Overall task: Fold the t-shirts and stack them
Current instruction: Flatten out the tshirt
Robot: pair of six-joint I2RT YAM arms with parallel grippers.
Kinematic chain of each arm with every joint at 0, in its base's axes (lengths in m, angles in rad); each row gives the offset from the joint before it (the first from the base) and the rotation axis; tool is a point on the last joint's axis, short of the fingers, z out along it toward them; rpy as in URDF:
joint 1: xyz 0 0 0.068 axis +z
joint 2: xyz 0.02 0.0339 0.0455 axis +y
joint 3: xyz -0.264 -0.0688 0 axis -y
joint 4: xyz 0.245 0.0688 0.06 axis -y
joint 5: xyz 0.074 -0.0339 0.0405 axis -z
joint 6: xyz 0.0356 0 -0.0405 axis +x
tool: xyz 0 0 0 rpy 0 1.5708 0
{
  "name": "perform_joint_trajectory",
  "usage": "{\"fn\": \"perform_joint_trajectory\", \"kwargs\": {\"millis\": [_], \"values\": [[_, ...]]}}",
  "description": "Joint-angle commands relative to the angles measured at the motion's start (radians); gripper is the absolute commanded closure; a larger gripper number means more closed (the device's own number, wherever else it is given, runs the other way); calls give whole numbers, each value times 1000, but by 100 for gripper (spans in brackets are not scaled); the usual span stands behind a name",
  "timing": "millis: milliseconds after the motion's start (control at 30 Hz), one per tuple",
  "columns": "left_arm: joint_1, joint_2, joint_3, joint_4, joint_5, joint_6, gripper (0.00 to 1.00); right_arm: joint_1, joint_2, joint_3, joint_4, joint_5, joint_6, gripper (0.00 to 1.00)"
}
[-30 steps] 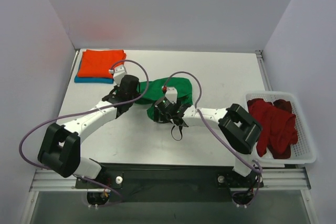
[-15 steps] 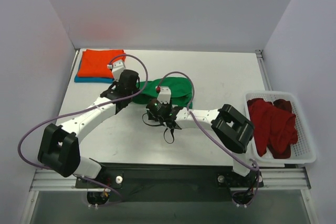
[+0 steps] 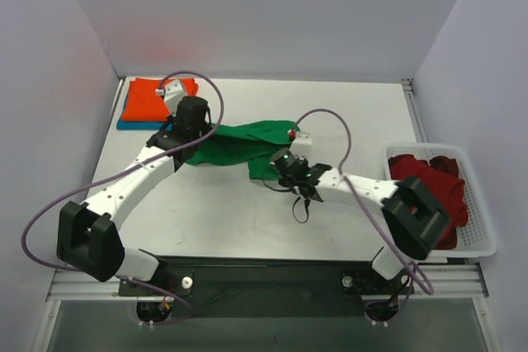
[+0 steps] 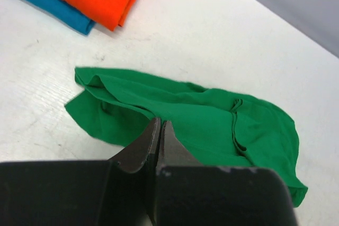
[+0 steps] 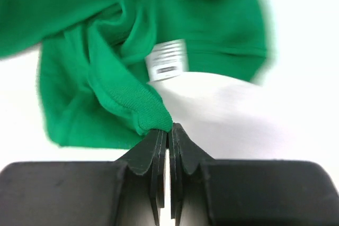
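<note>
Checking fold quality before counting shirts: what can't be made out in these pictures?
- Teal-blue cotton t-shirt: top view, mostly covered by folded orange t-shirt.
- Dark red t-shirts: top view, bunched in white plastic basket, count unclear.
- Bright green t-shirt, white label: right wrist view, print blurred.

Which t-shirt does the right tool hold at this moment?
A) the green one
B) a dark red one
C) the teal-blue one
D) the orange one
A: the right tool is shut on a bunched edge of the green t-shirt; the orange t-shirt lies folded on the teal-blue t-shirt, and the dark red t-shirts are in the basket.
</note>
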Motion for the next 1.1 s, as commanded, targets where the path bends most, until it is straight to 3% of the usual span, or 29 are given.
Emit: {"fn": "perform_joint_trajectory", "kwargs": {"millis": [0, 133, 300, 500, 633, 833, 933, 1067], "values": [[41, -80, 74, -15, -41, 35, 100, -68, -294, -79, -172, 70, -22, 100], [94, -110, 130, -35, -41, 69, 100, -135, -581, -142, -310, 105, -54, 100], [185, -55, 252, -46, 20, 114, 100, -306, -735, -138, -400, 39, -120, 100], [240, 192, 440, -64, 151, 146, 100, -481, -603, -35, -365, -114, -154, 100], [266, 446, 644, -120, 254, 150, 100, -568, -379, 97, -315, -179, -166, 100], [285, 634, 945, -226, 344, 161, 100, -717, -126, 310, -280, -350, -134, 100], [285, 590, 984, -258, 346, 175, 100, -728, -152, 301, -279, -349, -145, 100], [285, 406, 821, -203, 357, 173, 100, -723, -261, 241, -260, -358, -154, 100]]}}
